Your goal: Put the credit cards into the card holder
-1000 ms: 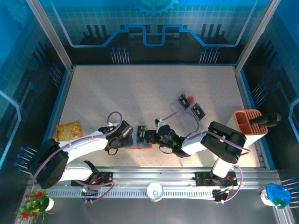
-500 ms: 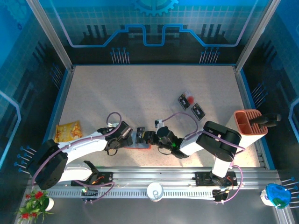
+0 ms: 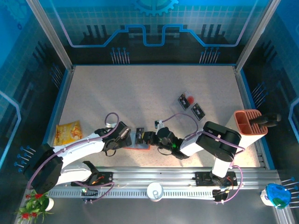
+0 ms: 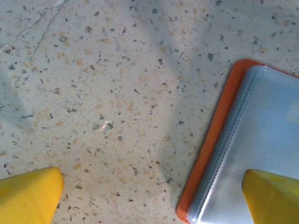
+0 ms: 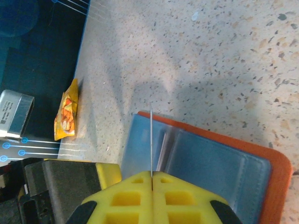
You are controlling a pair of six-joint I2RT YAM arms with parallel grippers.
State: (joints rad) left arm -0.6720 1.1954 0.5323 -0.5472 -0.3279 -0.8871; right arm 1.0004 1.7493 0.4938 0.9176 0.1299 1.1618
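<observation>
Credit card (image 5: 151, 140) stands edge-on, pinched in the right fingers (image 5: 126, 198) over the open card holder (image 5: 219, 163); left fingers (image 4: 28, 195) gape wide, straddling its corner.

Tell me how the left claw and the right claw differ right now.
The left claw stands wide open; the right claw is shut. The left claw holds nothing; the right claw pinches a credit card edge-on. The left claw straddles the card holder's edge, one side over bare table; the right claw hangs over its pockets. Both have yellow fingers.
</observation>
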